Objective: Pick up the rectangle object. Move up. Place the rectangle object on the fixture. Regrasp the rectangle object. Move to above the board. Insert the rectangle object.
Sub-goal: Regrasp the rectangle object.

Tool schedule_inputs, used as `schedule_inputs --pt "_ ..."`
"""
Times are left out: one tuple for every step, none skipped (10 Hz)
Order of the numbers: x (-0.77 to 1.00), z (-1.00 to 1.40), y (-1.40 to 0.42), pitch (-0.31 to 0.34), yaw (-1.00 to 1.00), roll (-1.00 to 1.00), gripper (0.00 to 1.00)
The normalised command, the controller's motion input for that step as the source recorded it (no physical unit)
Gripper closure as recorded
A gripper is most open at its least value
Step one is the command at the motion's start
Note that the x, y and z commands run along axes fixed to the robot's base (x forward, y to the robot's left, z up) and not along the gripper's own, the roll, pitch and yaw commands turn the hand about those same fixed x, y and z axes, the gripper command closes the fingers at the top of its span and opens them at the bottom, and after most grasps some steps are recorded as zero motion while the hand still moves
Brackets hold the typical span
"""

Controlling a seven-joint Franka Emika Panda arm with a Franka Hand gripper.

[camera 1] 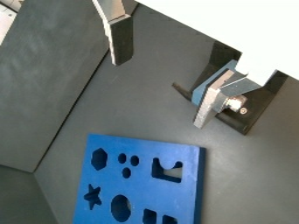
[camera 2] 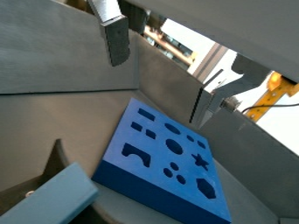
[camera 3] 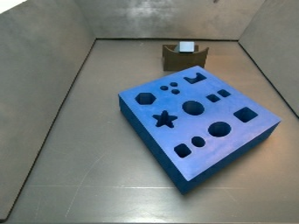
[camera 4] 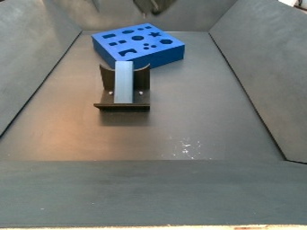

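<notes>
Wrist views: gripper jaws empty, rectangle object on fixture.

The gripper has 2 flat silver finger plates with dark pads, one bearing a round screw.

Side view: the board fills mid-floor. The fixture stands at its 12 o'clock, apart, with the rectangle object upright in its notch. Open floor lies from 6 to 10 o'clock. The gripper, fingers spread, hangs clear above in a wrist view.
</notes>
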Motion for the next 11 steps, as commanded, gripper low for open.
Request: schedule_inputs --pt "-0.06 0.03 -0.08 0.009 0.00 1.00 0.00" --pt "-0.06 0.02 0.00 0.006 0.00 1.00 0.00" --pt "-0.05 0.01 -0.02 0.003 0.00 1.00 0.00" --pt "-0.05 0.01 -0.03 -0.001 0.00 1.00 0.00" --pt "-0.05 0.02 -0.03 -0.007 0.00 1.00 0.00" --pt "-0.05 0.01 -0.03 -0.011 0.00 1.00 0.00" --pt "-0.05 0.01 -0.03 -0.016 0.00 1.00 0.00" --pt "-0.05 0.01 -0.03 -0.023 0.00 1.00 0.00" --pt "-0.05 0.02 -0.03 -0.027 0.00 1.00 0.00" --pt "-0.05 0.01 -0.03 -0.032 0.00 1.00 0.00" --pt "-0.05 0.01 -0.03 -0.037 0.00 1.00 0.00"
